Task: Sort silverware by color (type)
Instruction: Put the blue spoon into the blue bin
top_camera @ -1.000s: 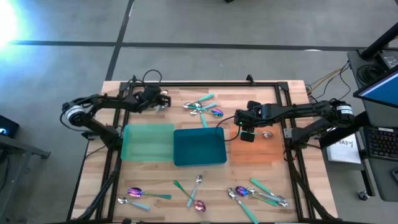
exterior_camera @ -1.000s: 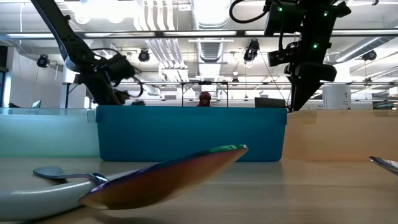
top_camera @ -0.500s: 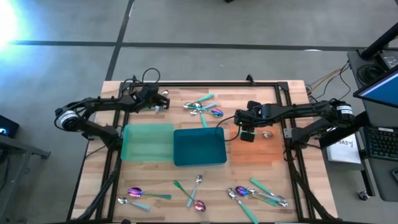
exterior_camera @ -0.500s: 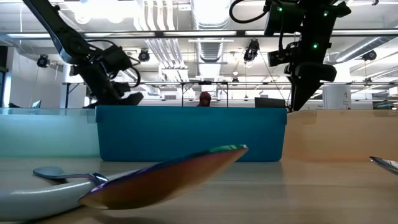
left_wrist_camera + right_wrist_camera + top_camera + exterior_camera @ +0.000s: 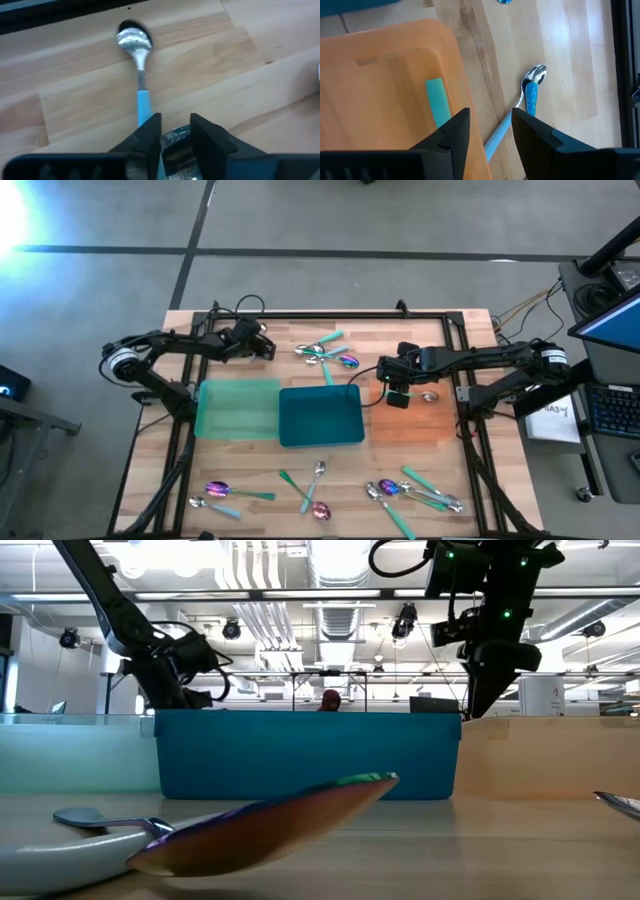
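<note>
1. The left gripper point(image 5: 262, 343) hangs over the far-left part of the table point(image 5: 300, 465), beyond the green tray point(image 5: 238, 408).
2. In the left wrist view its fingers point(image 5: 150, 135) stand a little apart around a silver spoon bowl point(image 5: 176, 140); whether they press it I cannot tell.
3. Just beyond the fingertips a teal-handled spoon point(image 5: 139, 75) lies flat on the wood, bowl pointing away from them.
4. The right gripper point(image 5: 396, 392) is over the far-left corner region of the orange tray point(image 5: 430, 425), fingers point(image 5: 451, 131) parted and nothing between them.
5. A teal handle point(image 5: 438, 102) lies in that tray by the fingers; two spoons point(image 5: 530, 90) rest on the wood just outside its wall.
6. More spoons are scattered along the table's near edge point(image 5: 415, 490) and in a cluster point(image 5: 325, 352) beyond the teal tray point(image 5: 320, 415).
</note>
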